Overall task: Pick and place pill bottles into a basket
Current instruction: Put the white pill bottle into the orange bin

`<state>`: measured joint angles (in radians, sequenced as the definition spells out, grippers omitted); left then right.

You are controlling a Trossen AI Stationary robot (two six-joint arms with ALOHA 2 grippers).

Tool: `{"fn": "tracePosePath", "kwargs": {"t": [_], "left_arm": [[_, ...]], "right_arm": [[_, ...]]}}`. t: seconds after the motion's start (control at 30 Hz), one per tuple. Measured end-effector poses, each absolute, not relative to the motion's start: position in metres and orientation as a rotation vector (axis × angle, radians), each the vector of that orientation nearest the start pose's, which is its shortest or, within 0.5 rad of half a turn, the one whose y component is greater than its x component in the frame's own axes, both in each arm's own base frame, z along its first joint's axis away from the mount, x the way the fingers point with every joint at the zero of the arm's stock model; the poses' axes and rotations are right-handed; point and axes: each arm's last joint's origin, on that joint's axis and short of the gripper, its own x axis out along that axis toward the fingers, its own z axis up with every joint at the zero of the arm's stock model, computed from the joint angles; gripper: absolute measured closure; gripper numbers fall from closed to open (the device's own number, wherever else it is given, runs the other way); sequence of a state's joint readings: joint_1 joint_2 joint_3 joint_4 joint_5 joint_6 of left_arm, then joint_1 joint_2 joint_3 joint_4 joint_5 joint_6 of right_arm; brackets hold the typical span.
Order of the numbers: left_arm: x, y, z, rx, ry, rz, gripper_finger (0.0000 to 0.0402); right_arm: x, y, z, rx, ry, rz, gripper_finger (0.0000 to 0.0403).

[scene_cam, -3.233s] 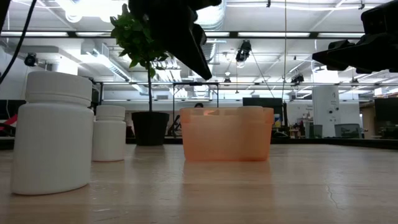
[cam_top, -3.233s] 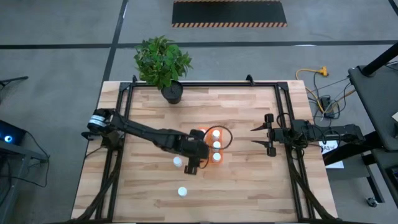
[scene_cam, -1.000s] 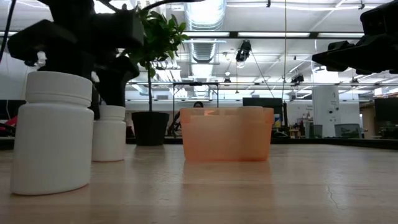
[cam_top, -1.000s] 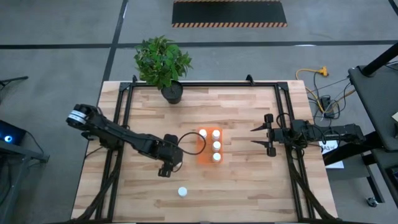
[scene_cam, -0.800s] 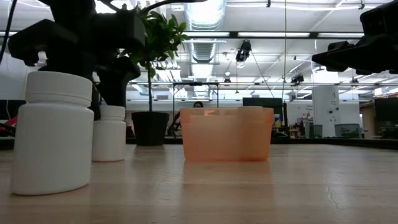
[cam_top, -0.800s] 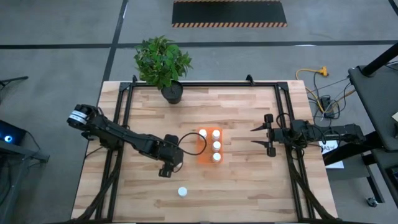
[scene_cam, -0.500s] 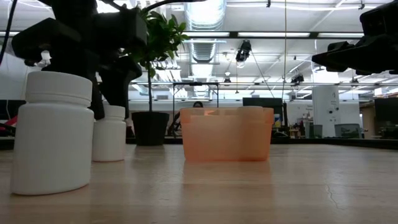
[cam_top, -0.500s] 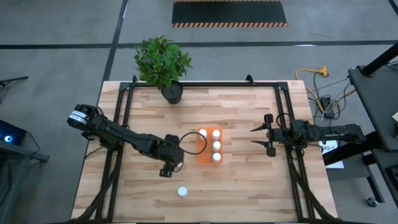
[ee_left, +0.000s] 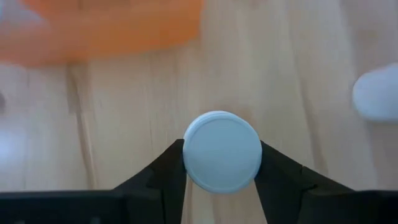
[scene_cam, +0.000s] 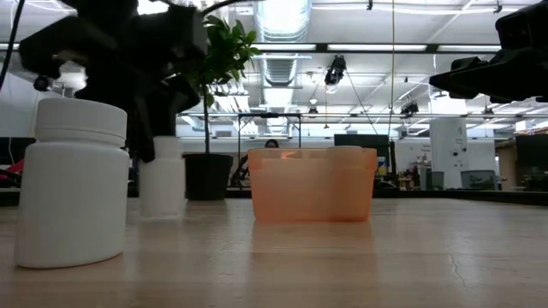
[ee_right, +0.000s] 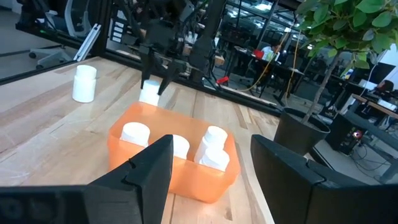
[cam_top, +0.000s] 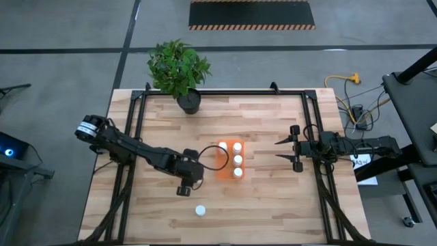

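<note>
A: Where is the left end effector [ee_left: 221, 163]?

B: Low over the table [cam_top: 273, 137], just beside the orange basket [cam_top: 222, 169] on its left-arm side. Its two fingers [ee_left: 163, 167] are clamped on a white pill bottle [ee_left: 222, 151]. The left wrist view shows the round cap pinched from both sides, squarely across the middle.

A: Is the bottle off the wood?

B: I can't tell. In the low view it stands upright under the dark arm, its base at or very near the table.

A: And the other bottles?

B: Four bottles [ee_right: 214, 138] already stand in the basket, as the right wrist view shows. One last bottle [cam_top: 200, 210] stands alone on the table, well apart, toward the front edge.

A: How should the held one handle?

B: Light, I'd judge, and stiff plastic, so it shouldn't deform under the squeeze. The wall is smooth and round, though, so it could twist or slip if gripped off-centre. Taking it across the widest part, high on the body near the cap, looks right.

A: The right end effector [cam_top: 288, 152]?

B: It waits over the right side of the table, aimed at the basket, fingers parted and holding nothing.
</note>
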<state>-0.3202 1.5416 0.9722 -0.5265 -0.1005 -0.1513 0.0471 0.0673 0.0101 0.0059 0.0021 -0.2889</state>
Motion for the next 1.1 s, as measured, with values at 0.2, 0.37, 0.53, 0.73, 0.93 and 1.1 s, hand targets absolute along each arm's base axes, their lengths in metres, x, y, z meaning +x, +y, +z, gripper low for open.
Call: {"fn": "tracePosePath", "kwargs": {"t": [0.2,0.37,0.53,0.73,0.93,1.1], "left_arm": [[0.291,-0.093,0.221,0.112,1.015,-0.14,0.0262],[0.301,-0.096,0.245,0.161,0.937,-0.146,0.0262],[0.309,-0.095,0.268,0.202,0.871,-0.149,0.0262],[0.317,-0.086,0.287,0.226,0.81,-0.125,0.0262],[0.327,-0.062,0.277,0.212,0.843,-0.058,0.0262],[0.343,-0.05,0.259,0.209,0.896,-0.056,0.0262]], "right_arm": [[0.101,0.005,0.162,-0.29,0.044,0.052,0.0197],[0.101,0.005,0.162,-0.29,0.045,0.052,0.0197],[0.101,0.005,0.162,-0.29,0.045,0.052,0.0197],[0.101,0.005,0.162,-0.29,0.044,0.052,0.0197],[0.101,0.005,0.162,-0.29,0.044,0.052,0.0197],[0.101,0.005,0.162,-0.29,0.044,0.054,0.0197]]}}
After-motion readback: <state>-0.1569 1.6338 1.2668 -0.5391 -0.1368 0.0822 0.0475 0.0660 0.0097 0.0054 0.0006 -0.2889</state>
